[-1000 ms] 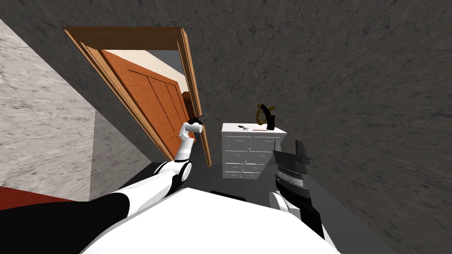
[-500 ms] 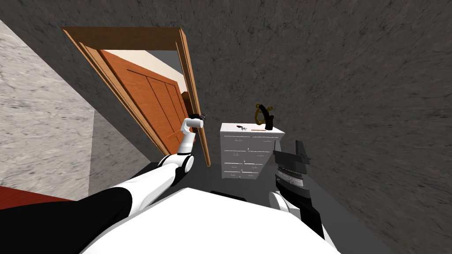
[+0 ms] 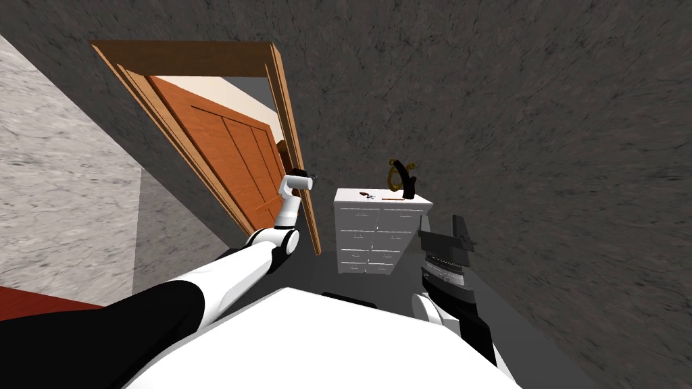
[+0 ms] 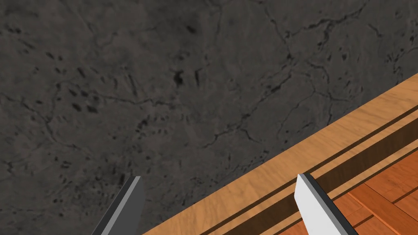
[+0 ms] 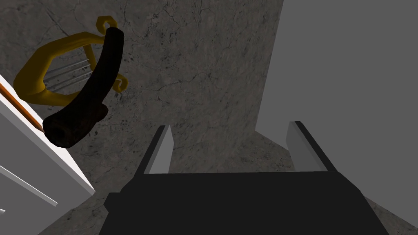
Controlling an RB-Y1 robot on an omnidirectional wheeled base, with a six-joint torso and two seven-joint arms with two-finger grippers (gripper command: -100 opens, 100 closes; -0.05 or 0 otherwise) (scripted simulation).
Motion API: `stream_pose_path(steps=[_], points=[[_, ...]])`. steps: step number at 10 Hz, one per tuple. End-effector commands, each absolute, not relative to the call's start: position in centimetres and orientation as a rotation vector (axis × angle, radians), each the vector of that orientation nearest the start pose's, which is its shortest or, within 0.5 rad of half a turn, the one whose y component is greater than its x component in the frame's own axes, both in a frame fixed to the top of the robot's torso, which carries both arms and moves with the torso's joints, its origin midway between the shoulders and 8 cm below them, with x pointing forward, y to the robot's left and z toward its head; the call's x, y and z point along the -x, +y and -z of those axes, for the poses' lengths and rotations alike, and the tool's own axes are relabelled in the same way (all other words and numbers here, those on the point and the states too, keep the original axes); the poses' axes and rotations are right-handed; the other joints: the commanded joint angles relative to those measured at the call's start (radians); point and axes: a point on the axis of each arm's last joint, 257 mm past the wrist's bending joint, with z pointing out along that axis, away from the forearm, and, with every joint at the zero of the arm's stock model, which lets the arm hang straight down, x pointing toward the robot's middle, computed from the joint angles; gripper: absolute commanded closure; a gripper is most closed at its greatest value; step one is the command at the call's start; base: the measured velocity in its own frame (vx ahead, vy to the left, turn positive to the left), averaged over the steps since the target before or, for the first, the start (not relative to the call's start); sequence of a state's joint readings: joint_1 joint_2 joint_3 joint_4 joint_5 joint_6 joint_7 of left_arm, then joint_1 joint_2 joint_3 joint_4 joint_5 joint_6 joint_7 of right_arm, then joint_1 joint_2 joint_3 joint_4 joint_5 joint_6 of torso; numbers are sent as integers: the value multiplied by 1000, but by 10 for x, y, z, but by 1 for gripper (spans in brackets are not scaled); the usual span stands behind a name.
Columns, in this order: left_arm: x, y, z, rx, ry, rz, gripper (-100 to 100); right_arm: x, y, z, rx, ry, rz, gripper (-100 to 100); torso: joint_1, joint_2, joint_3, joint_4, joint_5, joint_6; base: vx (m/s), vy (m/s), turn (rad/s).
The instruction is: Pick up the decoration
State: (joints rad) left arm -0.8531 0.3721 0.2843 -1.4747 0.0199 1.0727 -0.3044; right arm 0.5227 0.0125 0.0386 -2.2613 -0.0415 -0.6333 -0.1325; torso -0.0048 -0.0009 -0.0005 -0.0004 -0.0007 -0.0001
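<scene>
The decoration (image 3: 405,181) is a black curved horn in front of a gold lyre (image 3: 392,177), standing at the back right corner of a white dresser (image 3: 368,236). In the right wrist view the horn (image 5: 83,104) and lyre (image 5: 34,79) stand on the dresser's top edge (image 5: 36,155), off to one side of my open right gripper (image 5: 232,149) and apart from it. My right gripper (image 3: 459,226) hangs low, right of the dresser. My left gripper (image 3: 307,175) is raised by the door frame, left of the dresser, and stands open (image 4: 220,204) with nothing between its fingers.
A wooden door frame (image 3: 290,135) with an orange door (image 3: 230,155) swung open stands left of the dresser; the frame (image 4: 285,163) lies just beyond my left fingers. A small dark object (image 3: 367,196) and an orange stick (image 3: 389,198) lie on the dresser top. Dark rough walls lie behind and to the right.
My left hand has risen and turned beside the door frame. The whole head view has slid slightly, so the dresser sits a little further left. The right arm has not moved.
</scene>
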Motion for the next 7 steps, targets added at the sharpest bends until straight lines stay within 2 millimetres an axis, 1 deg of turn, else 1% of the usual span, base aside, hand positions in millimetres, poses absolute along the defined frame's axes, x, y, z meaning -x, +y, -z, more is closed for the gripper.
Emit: stream_pose_path(steps=[1,2,3,5,6,7], points=[[-672,359,-28,1217,1503,619,-100,-323,-274,-33,-665,472,-1500,0,0,0,0,0,0,0,8,-72,1],[-671,359,-25,1227,1513,613,-100,-323,-274,-33,-665,472,-1500,0,-1,0,0,0,0,0,7,-37,2],[-674,357,-27,1253,1539,607,-100,-323,-274,-33,-665,472,-1500,0,1,0,0,0,0,0,21,-75,-10],[-673,355,-20,1281,1571,593,-100,-323,-274,-33,-665,472,-1500,0,-1,-1,-1,0,0,0,19,-56,2],[-674,352,-23,1307,1601,588,-100,-323,-274,-33,-665,472,-1500,0,1,0,0,0,0,0,12,-69,-9],[-674,350,-16,1332,1629,575,-100,-323,-274,-33,-665,472,-1500,0,-1,0,0,0,0,0,16,-86,1]])
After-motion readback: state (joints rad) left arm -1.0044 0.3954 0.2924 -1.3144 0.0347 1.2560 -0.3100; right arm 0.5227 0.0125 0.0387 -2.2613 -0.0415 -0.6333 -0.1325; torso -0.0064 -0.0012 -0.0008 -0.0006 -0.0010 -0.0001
